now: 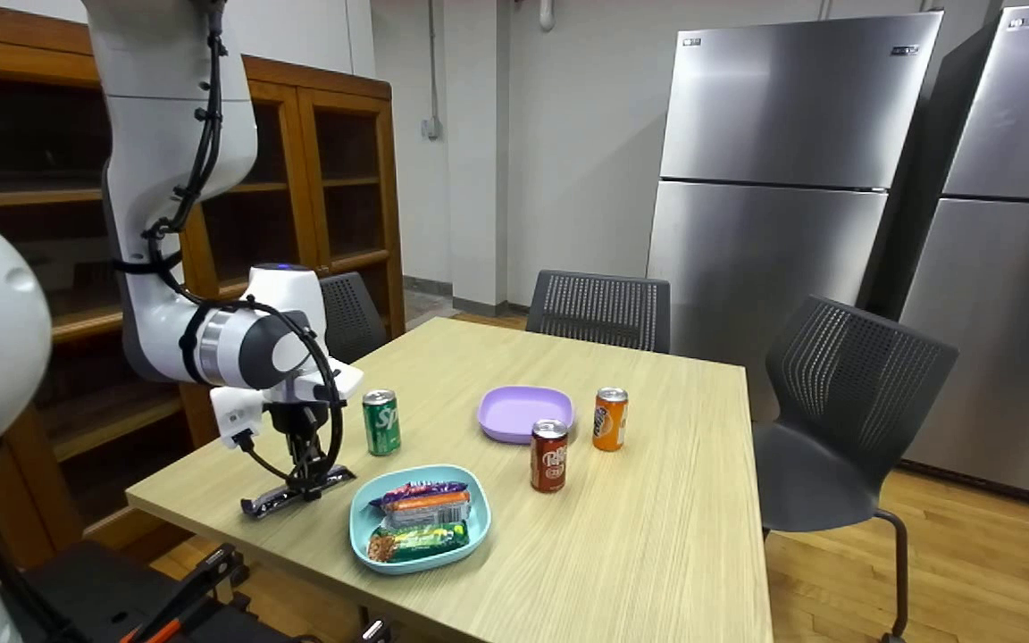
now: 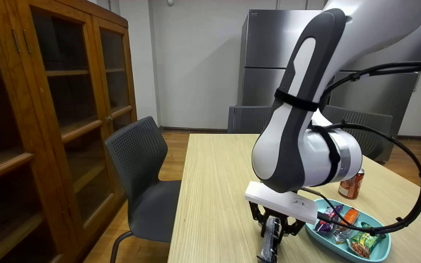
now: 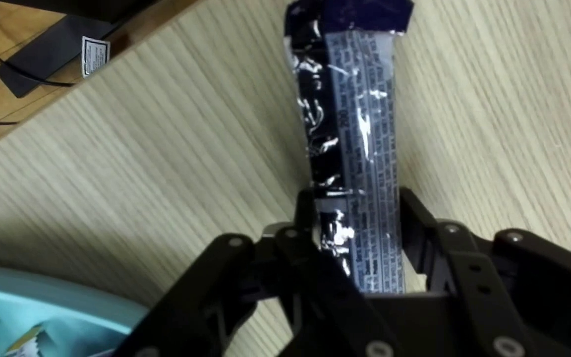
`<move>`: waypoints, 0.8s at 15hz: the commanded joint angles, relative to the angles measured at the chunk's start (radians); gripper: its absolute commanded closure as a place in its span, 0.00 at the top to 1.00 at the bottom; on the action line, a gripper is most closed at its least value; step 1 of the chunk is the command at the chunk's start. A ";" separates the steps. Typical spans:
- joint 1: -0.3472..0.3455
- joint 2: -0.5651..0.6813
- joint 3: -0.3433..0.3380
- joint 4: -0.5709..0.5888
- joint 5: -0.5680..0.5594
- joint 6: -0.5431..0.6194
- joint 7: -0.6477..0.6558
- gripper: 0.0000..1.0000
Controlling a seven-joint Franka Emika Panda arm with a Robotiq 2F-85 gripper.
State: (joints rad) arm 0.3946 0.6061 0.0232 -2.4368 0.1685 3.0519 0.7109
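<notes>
One snack bar [image 3: 360, 124], my gripper closing on its sides (seen in my wrist view), near the robot-side edge of the table [image 1: 639, 545]; one blue tray [image 1: 365, 518] beside it.

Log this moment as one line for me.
gripper: closing on snack bar | height: down at table, lift unclear | blue tray: wrapped snacks inside | green can: upright

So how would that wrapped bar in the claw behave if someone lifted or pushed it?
Probably fairly stiff: the bar lies straight. Its glossy wrapper might slip a little in the claw. Looking flat-sided, it seems likelier to slide than roll.
</notes>
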 commanded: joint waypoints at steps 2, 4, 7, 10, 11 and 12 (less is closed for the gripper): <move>-0.042 -0.057 0.042 -0.027 0.025 0.001 -0.078 0.05; -0.051 -0.091 0.048 -0.049 0.021 0.000 -0.109 0.06; -0.082 -0.152 0.067 -0.097 0.019 -0.005 -0.174 0.06; -0.136 -0.213 0.083 -0.147 0.027 -0.008 -0.250 0.06; -0.158 -0.232 0.089 -0.161 0.031 -0.010 -0.275 0.06; -0.191 -0.252 0.099 -0.177 0.032 -0.011 -0.303 0.06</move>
State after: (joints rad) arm 0.2944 0.4541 0.0747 -2.5381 0.1696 3.0529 0.5079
